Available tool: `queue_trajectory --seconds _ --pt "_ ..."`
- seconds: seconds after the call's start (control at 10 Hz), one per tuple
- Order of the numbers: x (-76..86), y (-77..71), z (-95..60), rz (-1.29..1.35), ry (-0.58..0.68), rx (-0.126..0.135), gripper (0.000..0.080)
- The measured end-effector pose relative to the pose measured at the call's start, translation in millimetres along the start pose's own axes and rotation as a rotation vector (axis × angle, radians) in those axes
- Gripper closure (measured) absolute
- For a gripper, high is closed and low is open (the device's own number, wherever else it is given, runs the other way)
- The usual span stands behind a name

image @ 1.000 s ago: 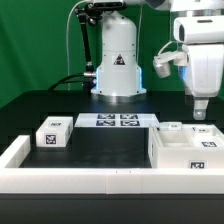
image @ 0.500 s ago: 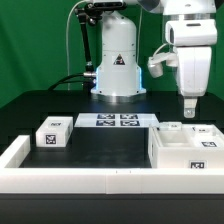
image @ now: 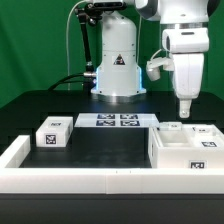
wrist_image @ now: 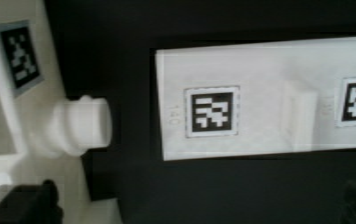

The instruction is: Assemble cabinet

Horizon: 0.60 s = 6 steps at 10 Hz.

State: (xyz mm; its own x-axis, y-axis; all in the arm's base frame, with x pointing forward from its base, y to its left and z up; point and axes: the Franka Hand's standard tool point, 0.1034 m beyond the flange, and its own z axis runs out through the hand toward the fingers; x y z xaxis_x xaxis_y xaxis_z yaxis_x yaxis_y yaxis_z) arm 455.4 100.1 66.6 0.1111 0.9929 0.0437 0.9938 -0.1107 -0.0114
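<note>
**A:** Where is the cabinet, and where is the arm?

**B:** The cabinet (image: 186,152) sits on the dark surface (image: 105,150) at the exterior view's right, just inside the low white rail (image: 70,181). The hand (image: 185,112) hangs above the cabinet's far edge, clear of it and pointing straight down.

**A:** Is it holding anything?

**B:** No. In the wrist view the dark fingers (wrist_image: 22,206) show at opposite edges of the picture, so the hand is spread wide with nothing between.

**A:** So which step is this?

**B:** I'd judge it a reach for a part, with no grasp made. One small tagged block (image: 52,133) lies well apart at the exterior view's left, near the marker board (image: 118,121). The wrist view looks down on a white tagged panel (wrist_image: 264,105) and a round white knob (wrist_image: 77,122). I cannot tell which piece they belong to.

**A:** And the next move?

**B:** Probably to pick a target, centre the spread fingers over it and come down squarely. A tilted grip would likely make the part hard to fit into its compartment.
</note>
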Motion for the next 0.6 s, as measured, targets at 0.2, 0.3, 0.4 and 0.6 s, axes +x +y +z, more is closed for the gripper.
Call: queue_trajectory --seconds 0.2,0.3,0.4,0.6 --pt "-0.9 -2.1 2.5 0.001 0.000 0.006 0.0002" --pt "-5.8 -11.6 12.7 0.008 0.002 0.022 0.0002" --pt "-9.5 -21.7 20.4 0.005 0.011 0.019 0.0002" --pt "-10.5 -34.0 28.3 0.005 0.013 0.035 0.0002"
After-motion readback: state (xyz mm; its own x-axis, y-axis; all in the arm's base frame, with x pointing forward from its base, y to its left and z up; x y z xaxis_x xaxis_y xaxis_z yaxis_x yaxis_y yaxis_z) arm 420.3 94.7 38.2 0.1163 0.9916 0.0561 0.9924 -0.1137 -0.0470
